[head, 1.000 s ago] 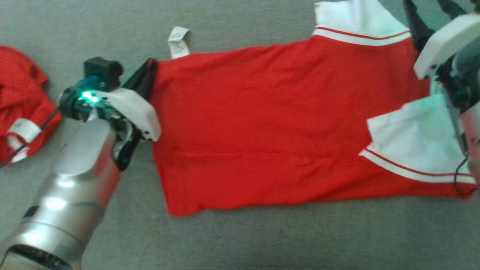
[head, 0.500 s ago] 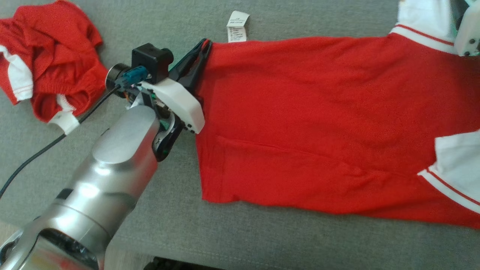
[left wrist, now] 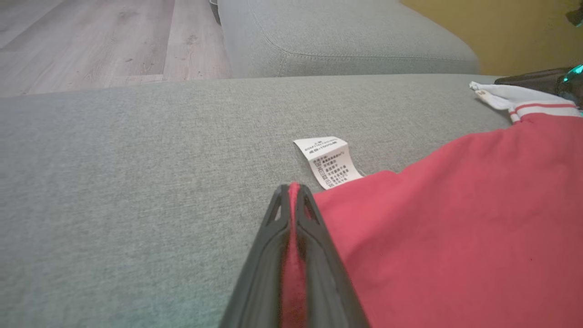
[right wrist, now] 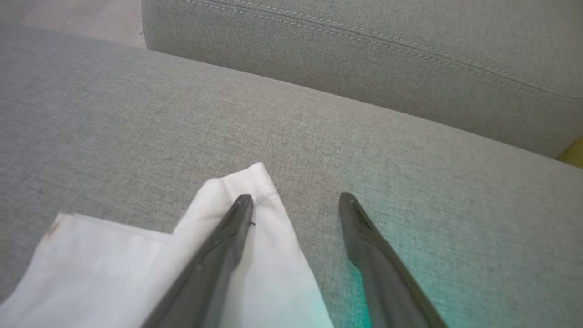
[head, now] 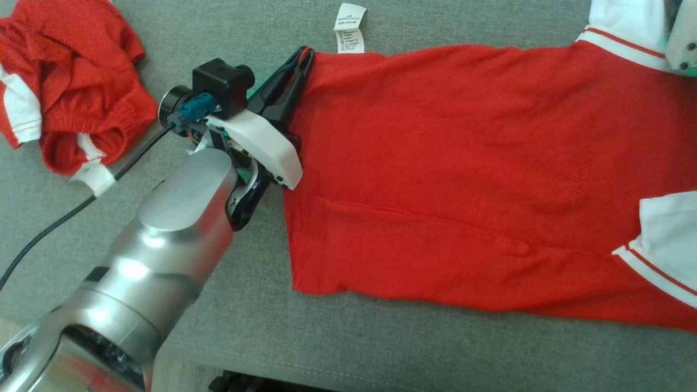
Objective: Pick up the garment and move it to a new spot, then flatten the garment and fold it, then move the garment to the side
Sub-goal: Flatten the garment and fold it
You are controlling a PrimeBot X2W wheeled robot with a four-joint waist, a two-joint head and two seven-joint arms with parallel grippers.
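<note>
The red knit short-sleeved shirt with white striped sleeves (head: 435, 163) lay spread lengthwise on the grey fabric sofa seat (head: 381, 337). It was mostly flat, with one shallow crease across its lower body. The left tool (left wrist: 291, 189) was clamped tight on the hem corner, just beside the white care label (head: 349, 27). The right tool (right wrist: 296, 197) stood wide and held nothing, one finger over the white sleeve cuff (right wrist: 255, 182) and the other over bare upholstery. A second crumpled red garment (head: 71, 92) lay well apart.

Judgement: the cloth is light and limp, and likely to drag and bunch on the textured seat. It is best taken at hem corner and shoulder, both ends together.
</note>
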